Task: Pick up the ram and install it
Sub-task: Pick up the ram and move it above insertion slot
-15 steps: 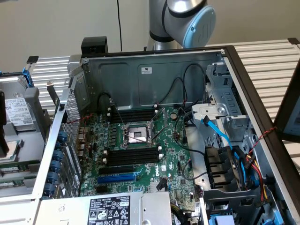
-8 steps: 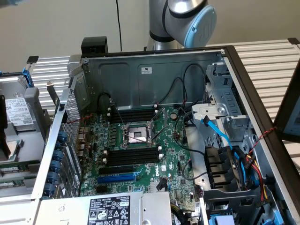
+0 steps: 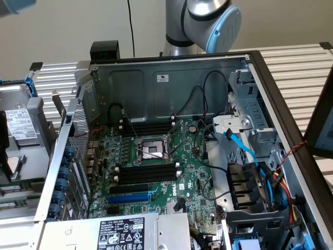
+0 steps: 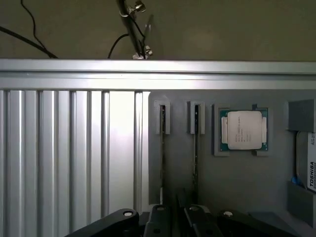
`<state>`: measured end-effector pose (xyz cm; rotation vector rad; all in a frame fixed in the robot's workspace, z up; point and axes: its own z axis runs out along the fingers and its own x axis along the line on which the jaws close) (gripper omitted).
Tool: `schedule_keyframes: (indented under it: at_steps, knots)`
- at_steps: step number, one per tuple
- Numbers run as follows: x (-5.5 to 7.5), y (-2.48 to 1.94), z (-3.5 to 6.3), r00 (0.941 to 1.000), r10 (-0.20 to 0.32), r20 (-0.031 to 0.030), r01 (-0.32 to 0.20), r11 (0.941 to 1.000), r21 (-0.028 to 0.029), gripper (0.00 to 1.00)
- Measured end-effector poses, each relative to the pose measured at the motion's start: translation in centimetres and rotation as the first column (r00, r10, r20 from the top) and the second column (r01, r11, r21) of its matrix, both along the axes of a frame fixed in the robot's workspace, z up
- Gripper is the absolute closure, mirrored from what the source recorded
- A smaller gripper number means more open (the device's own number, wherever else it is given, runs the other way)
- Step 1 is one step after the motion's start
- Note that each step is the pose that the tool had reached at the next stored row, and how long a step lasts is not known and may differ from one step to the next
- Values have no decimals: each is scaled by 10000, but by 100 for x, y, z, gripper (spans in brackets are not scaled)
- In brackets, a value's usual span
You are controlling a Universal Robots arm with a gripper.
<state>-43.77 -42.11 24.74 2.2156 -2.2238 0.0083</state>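
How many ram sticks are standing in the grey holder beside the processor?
2. One ram stick stands on edge next to the ribbed metal surface; the second ram stick stands between it and the processor. More may be out of view.

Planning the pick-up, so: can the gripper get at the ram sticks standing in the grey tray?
Probably yes. In the wrist view the gripper hangs near the two ram sticks, which stand on edge in the grey tray, apart from each other and from the CPU; nothing lies over them.
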Motion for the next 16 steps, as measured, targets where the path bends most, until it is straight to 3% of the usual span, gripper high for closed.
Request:
schedule_keyframes:
  at_steps: [3, 8, 16]
  knots:
    - [78, -10, -46, 10000, 1, -3, -1, 10000, 10, 81]
    - [77, -10, -67, 10000, -1, -5, 1, 10000, 8, 81]
    - [78, -7, -212, 10000, 0, -8, 0, 10000, 9, 81]
